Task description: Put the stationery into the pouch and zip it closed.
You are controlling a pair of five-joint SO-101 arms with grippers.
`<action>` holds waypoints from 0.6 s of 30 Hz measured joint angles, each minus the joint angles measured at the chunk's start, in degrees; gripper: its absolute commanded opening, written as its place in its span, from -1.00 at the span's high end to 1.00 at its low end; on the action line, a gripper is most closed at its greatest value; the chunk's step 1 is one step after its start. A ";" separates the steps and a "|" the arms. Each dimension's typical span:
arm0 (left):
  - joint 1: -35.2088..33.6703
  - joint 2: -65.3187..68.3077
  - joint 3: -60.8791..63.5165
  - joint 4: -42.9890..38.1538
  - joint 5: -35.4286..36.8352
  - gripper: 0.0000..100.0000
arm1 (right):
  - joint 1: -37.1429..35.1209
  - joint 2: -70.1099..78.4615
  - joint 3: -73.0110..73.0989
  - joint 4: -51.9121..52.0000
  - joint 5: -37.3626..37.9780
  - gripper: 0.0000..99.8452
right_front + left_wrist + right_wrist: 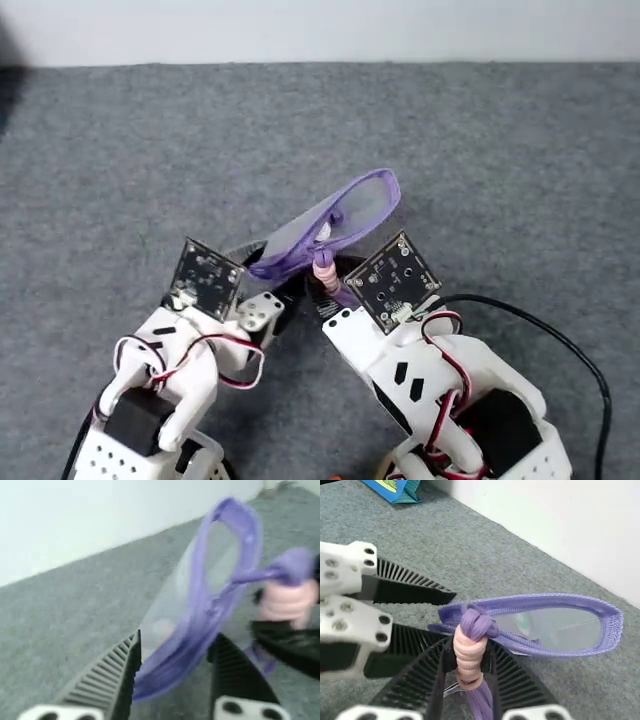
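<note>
1. Left jaws are closing on the low end of the pouch [200,580]. In my left wrist view its purple edge runs across between the two ribbed faces and meets both.
2. Right jaws are narrow and pinch the pull [468,655], a stack of pink beads on a purple cord knotted at that same end of the pouch. The ribbed faces press it from either side.
3. On the high view I have the pouch at the centre of the frame, held up off the bench [480,150]. It slants from lower left to upper right, its rounded free end highest.
4. I read the pouch as a purple woven rim around a clear side. Something pale shows through that side, but I cannot tell what it is.
5. I cannot tell how far the zip is drawn.
6. On the high view the left arm [170,370] fills the lower left and the right arm [440,380] the lower right, with the pouch's low end between their wrists.
7. My right wrist view puts the left jaws and the right jaws just beside each other at the pull.
8. The bench has a rough grey cover, and a white wall [300,30] runs along the top of the high view.
9. A black cable [565,350] loops over the bench in the lower right, beside the right arm.
10. A blue-green thing [395,490] lies on the bench at the foot of the wall, well apart from the pouch. I cannot make out what it is.
</note>
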 measured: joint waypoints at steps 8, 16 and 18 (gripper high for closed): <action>8.70 0.00 1.58 -4.04 -0.09 0.97 | 0.35 -0.70 0.00 0.00 0.00 0.98; 9.67 -0.62 3.16 -4.57 -0.09 0.98 | 4.13 0.18 0.00 -1.49 2.55 0.98; 8.18 -0.70 3.16 -4.66 0.26 0.98 | 7.47 0.26 0.00 -3.25 4.22 0.98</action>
